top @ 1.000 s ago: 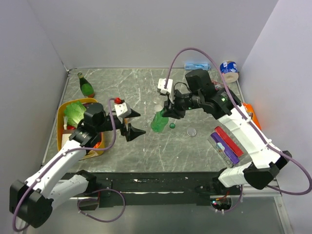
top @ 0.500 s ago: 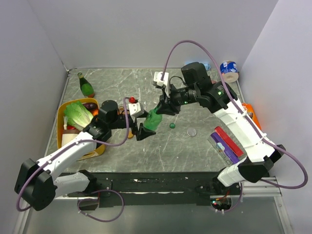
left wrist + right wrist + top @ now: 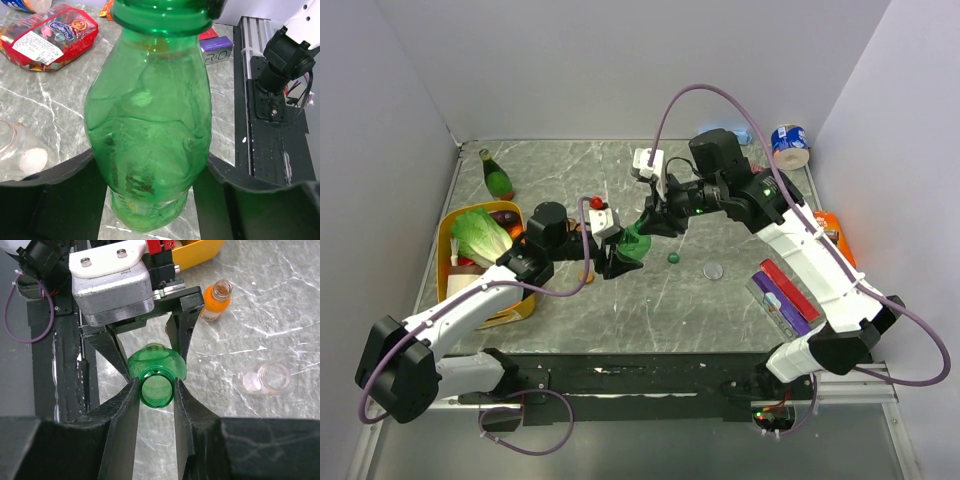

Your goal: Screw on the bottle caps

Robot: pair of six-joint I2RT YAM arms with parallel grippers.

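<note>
Top view, 12 o'clock = away from the arm bases.

- Table (image 3: pixel 620 310): grey marbled top.
- Left gripper (image 3: pixel 620 258): near centre. Jaws closed against the lower body of the green bottle (image 3: pixel 147 115), one finger on each side. The left wrist view shows both fingers pressed to the bottle wall.
- Green bottle: mid-table, tilted, base at the left gripper and neck leaning toward 1 o'clock. Mouth open. Cannot tell whether the base touches the table.
- Green cap (image 3: pixel 672 258): flat on the table at 4 o'clock of the bottle, near it but apart.
- Clear cap (image 3: pixel 714 270): flat on the table, farther out along the same 4 o'clock line, apart from the green one.
- Red and purple boxes (image 3: pixel 782 290): right edge, 3 o'clock of the clear cap.
- Right gripper (image 3: pixel 155 390): narrow jaws clamped on the green bottle's neck, just below the rim.
- Orange bottle (image 3: pixel 216 300): upright, mouth open, beside the left gripper (right wrist view).
- Clear bottle (image 3: pixel 267 379): upright, apart from the orange one.
- Yellow tray (image 3: pixel 448 262): 9 o'clock edge, holds a lettuce (image 3: pixel 480 232).
- Dark-green bottle (image 3: pixel 497 177): far left, 10 o'clock.
- Can (image 3: pixel 790 145): far right corner, 1 o'clock.
</note>
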